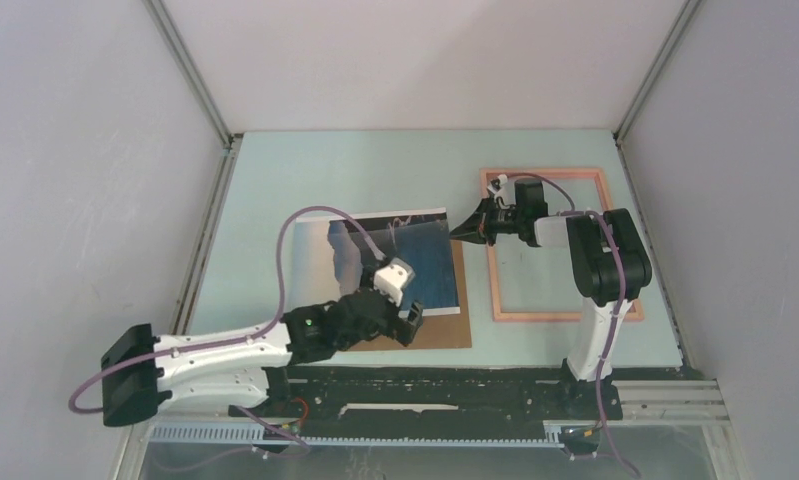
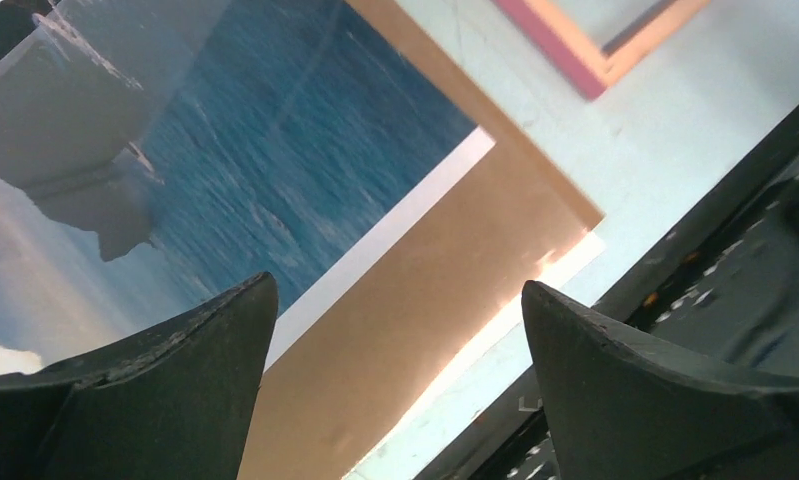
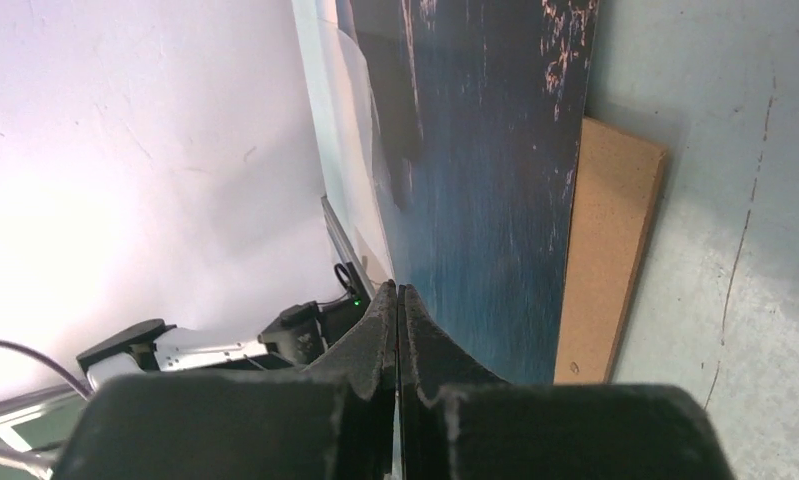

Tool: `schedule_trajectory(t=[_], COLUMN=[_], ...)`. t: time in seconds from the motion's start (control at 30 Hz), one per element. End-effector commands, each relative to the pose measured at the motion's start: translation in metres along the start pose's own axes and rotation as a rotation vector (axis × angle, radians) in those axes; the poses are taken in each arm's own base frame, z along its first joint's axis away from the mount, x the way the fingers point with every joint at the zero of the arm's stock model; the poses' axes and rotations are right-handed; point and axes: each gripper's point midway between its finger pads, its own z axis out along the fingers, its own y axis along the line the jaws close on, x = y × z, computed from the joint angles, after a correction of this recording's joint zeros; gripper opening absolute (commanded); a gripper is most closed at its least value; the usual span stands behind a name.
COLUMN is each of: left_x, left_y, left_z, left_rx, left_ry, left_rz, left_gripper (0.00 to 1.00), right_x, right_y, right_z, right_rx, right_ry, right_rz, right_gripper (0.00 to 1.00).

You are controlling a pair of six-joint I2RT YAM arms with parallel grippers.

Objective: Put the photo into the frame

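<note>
**Ana:** Where is the photo point(image 1: 375, 262)?

**Ben:** It is on the left part of the surface point(image 1: 275, 180), on top of a brown cardboard sheet point(image 1: 443, 330). The sheet sticks out at the photo's near side and right side.

**Ana:** Who has hold of it?

**Ben:** Nobody. The right pincer point(image 3: 397, 305) is shut and empty, just above the photo's right edge. That edge lies flat on the cardboard.

**Ana:** And the left pincer point(image 2: 397, 292)?

**Ben:** It is spread wide with nothing in it. It hangs over the photo's near edge and the cardboard.

**Ana:** Where is the frame point(image 1: 531, 316)?

**Ben:** It lies flat on the surface, just to the right of the cardboard, with a small gap between them. The right arm point(image 1: 605, 262) reaches across over the frame and hides part of its middle.

**Ana:** Anything else around?

**Ben:** There are pale walls point(image 1: 75, 150) on three sides. A purple cable point(image 1: 315, 209) from the left arm point(image 1: 215, 360) loops over the photo's left end.
</note>
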Motion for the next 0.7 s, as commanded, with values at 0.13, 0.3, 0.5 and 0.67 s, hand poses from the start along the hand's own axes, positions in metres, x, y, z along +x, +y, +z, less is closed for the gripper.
schedule_trajectory(t=[0.13,0.3,0.5,0.67], left_x=[-0.030,-0.069,-0.067,-0.025], left_y=[0.012,0.067,0.184,0.261], left_z=[0.001,-0.009,-0.042,-0.065], left_rx=[-0.162,-0.199,-0.529,-0.737], left_ry=[-0.052,-0.167,-0.185,-0.277], left_rz=[0.006,-0.347,-0.604,-0.874], left_gripper=[1.00,1.00,1.00,1.00], right_x=[-0.010,-0.011,-0.012,-0.010], right_y=[0.035,0.031,0.028,0.021], right_z=[-0.007,-0.006,-0.002,0.001], right_rx=[-0.038,-0.030,-0.046,-0.047], right_ry=[-0.029,-0.028,-0.017,-0.003], right_rz=[-0.012,-0.018,-0.017,-0.007], right_gripper=[0.00,0.00,0.00,0.00])
